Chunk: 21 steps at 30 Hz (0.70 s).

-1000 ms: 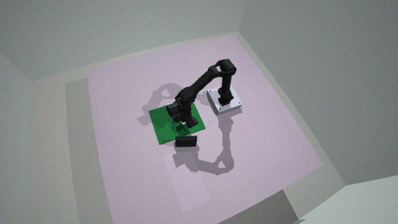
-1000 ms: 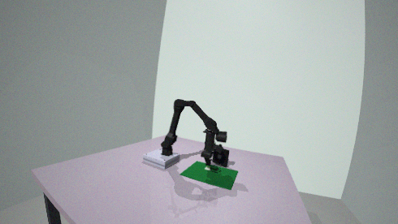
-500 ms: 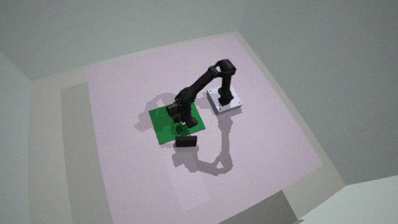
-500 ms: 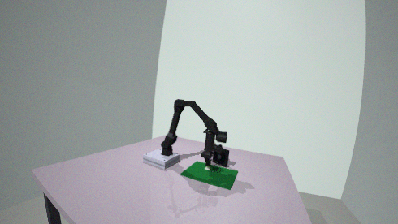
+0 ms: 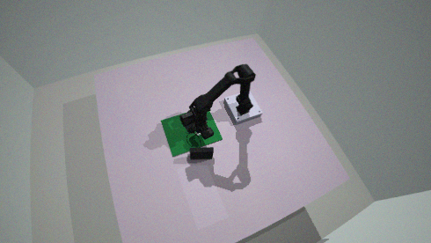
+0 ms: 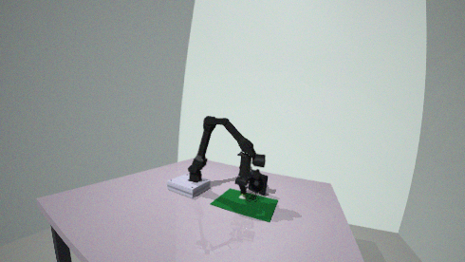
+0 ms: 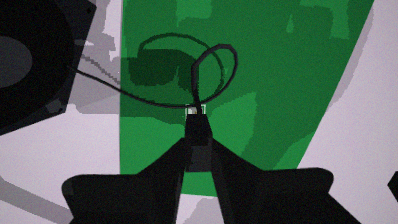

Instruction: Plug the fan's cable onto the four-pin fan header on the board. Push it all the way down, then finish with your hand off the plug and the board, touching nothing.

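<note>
The green board [image 5: 176, 143] [image 6: 266, 214] [image 7: 285, 65] lies flat on the table. My gripper [image 7: 196, 141] [image 6: 243, 192] is low over it, shut on the black fan plug [image 7: 198, 126]. The small pale fan header [image 7: 189, 111] shows at the plug's far end in the wrist view, mostly covered by plug and cable. How deep the plug sits in it cannot be told. The black cable [image 7: 236, 62] loops up from the plug and runs left to the fan [image 7: 50, 65] [image 5: 201, 153] [image 6: 258, 183], a black block standing beside the board's edge.
The pink table [image 5: 281, 176] [image 6: 142, 223] carries everything. The arm's pale base [image 5: 254, 114] [image 6: 176, 187] stands near the board, on the side away from the fan. The cable's loose loop hangs over the board just beyond the fingertips in the wrist view.
</note>
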Tool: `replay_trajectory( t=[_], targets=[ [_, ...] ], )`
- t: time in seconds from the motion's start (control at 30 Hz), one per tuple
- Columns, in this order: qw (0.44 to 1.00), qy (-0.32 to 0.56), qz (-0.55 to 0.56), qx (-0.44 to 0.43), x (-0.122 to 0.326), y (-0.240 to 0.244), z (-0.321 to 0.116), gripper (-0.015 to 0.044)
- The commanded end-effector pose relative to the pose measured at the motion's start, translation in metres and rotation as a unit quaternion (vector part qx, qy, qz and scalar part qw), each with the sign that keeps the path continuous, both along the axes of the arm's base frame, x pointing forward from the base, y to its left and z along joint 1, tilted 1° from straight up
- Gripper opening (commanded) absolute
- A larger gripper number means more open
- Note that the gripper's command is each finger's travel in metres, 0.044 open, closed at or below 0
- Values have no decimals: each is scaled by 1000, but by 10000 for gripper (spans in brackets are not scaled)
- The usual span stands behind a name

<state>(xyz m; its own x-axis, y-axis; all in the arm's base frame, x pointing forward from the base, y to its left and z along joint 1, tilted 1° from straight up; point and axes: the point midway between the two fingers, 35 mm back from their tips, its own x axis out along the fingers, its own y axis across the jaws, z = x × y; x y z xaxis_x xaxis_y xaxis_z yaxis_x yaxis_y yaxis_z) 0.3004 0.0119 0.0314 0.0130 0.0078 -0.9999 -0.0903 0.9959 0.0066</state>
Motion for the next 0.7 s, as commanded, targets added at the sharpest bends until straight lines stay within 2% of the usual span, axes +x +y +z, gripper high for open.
replay_trajectory(
  t=[0.0,0.67],
  targets=[
    [1000,0,1,1,-1,0,-1,0],
    [1000,0,1,1,-1,0,-6,0]
  ],
)
